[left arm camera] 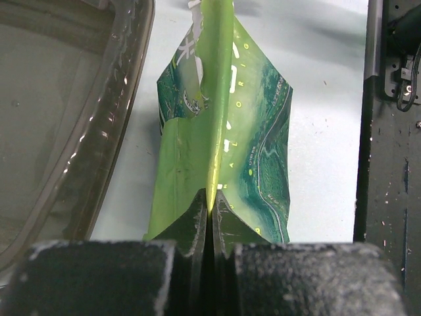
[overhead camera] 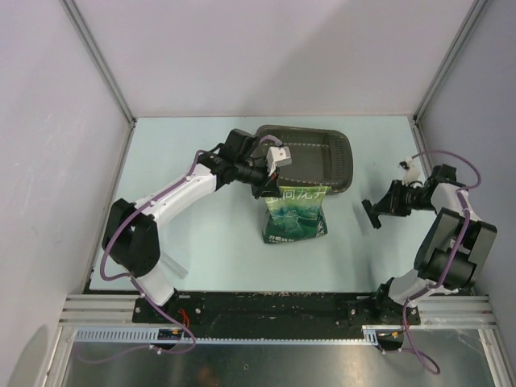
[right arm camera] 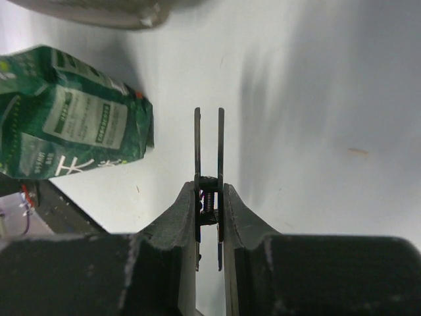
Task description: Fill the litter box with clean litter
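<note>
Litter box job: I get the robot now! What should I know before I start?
Left gripper: shut on the top edge of the green bag, which stands beside the litter box.
Right gripper: shut on a black clip, off to the side.
Done: bag gripped.
Left: the box floor looks bare; the bag probably needs tipping over it to pour.

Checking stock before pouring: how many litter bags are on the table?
1: the green bag sits at the tray's near rim, top pinched by the left gripper. None seems hidden.
</note>
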Controlling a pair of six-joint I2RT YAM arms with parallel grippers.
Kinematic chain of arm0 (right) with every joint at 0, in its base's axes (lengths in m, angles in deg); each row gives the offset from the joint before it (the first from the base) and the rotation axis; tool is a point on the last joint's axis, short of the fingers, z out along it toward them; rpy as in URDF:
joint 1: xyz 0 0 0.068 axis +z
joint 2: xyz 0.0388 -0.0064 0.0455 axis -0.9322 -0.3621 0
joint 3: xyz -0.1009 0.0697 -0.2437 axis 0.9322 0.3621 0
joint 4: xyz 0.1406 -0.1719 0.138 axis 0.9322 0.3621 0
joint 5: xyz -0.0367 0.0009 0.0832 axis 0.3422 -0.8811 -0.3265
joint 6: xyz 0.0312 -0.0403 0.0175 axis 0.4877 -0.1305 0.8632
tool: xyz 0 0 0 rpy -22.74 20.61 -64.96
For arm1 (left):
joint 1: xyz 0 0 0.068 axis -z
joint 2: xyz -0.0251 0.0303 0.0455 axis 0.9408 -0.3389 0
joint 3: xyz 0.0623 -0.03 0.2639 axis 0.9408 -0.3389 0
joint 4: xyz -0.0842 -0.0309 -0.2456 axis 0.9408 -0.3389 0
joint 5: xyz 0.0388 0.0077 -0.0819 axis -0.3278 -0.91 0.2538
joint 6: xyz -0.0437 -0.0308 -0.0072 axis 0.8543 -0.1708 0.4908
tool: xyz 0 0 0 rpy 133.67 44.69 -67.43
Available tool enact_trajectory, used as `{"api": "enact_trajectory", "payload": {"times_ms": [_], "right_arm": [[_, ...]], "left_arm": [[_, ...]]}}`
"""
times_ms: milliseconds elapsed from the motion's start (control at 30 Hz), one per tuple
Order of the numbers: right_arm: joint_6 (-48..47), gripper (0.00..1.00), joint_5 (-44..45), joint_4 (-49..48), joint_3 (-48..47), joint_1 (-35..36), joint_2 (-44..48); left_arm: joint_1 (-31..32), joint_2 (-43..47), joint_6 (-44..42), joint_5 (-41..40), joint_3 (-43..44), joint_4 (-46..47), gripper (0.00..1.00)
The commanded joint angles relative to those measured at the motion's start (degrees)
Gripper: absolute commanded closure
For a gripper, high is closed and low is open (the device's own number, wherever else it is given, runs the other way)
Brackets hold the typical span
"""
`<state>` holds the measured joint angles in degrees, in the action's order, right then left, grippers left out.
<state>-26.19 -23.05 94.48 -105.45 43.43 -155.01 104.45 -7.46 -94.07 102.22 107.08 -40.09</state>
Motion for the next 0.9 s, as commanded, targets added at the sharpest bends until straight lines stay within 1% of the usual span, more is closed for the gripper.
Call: {"api": "enact_trajectory", "payload": {"times_ms": [0,100,133,200,233,267,300,333,400,433,467,500,567,600,667,700,767,800,833,867], "right_arm": [[0.66,0.99,-1.78,-3.55,3.56,1.87,-2.20],[3.46,0.96,0.76,-7.07,4.54,3.54,-4.75],[4.69,0.92,2.08,-9.51,4.71,3.63,-5.28],[6.37,0.89,8.31,-11.38,4.63,3.64,-6.60],[7.77,0.82,10.59,-12.95,4.72,3.46,-6.78],[8.13,0.80,14.18,-13.49,4.72,3.11,-6.95],[8.31,0.77,15.52,-13.76,4.72,2.32,-7.39],[9.00,0.69,16.58,-14.19,4.72,1.88,-7.66],[9.54,0.62,17.47,-14.55,4.72,0.48,-8.10],[9.19,0.54,17.30,-14.38,4.72,0.21,-7.84],[8.67,0.51,17.21,-14.20,4.63,0.12,-7.66],[8.23,0.46,17.12,-13.68,4.45,0.12,-6.62],[7.70,0.42,17.21,-13.14,3.49,0.03,-5.12],[7.52,0.39,17.21,-12.27,3.05,0.03,-4.24],[7.43,0.36,17.30,-11.83,1.91,-0.14,-0.90],[7.43,0.32,17.30,-11.74,1.56,-0.23,0.33],[7.52,0.27,16.95,-12.09,0.68,-0.23,4.09],[7.60,0.17,16.60,-12.26,0.50,-0.06,5.42],[7.61,0.14,15.81,-12.35,0.24,1.16,6.48],[7.69,0.09,15.80,-12.44,-0.37,2.22,8.14]], "left_arm": [[-0.69,0.12,0.72,-0.88,2.80,2.35,0.96],[-0.60,0.64,0.81,-1.58,2.54,2.35,0.96],[-0.60,0.73,0.81,-1.76,2.36,2.35,0.96],[-0.60,1.00,0.90,-2.03,2.10,2.35,0.96],[-0.60,1.08,0.90,-2.11,2.01,2.35,0.96],[-0.60,1.17,1.42,-2.29,2.01,2.43,0.96],[-0.69,1.00,1.95,-2.64,2.10,2.35,0.96],[-0.60,1.00,2.48,-3.08,2.36,2.35,0.96],[-0.60,0.91,3.53,-2.82,2.62,2.43,0.96],[-0.60,0.82,3.88,-2.56,2.80,2.35,0.95],[-0.60,0.73,4.15,-2.55,3.24,2.35,0.94],[-0.60,0.56,4.41,-2.47,4.02,2.35,0.88],[-0.60,0.64,5.98,-3.08,5.25,2.52,0.78],[-0.60,0.65,6.95,-3.78,7.09,2.35,0.68],[-1.21,1.43,10.03,-5.88,9.12,2.35,0.58],[-1.56,2.05,11.43,-6.59,10.78,2.26,0.45],[-3.83,3.62,16.26,-8.69,12.20,2.35,0.33],[-4.89,4.16,18.37,-9.49,12.90,2.35,0.23],[-7.34,4.51,22.83,-10.02,12.82,2.35,0.20],[-8.85,5.21,26.00,-10.55,12.30,2.35,0.16]]}}
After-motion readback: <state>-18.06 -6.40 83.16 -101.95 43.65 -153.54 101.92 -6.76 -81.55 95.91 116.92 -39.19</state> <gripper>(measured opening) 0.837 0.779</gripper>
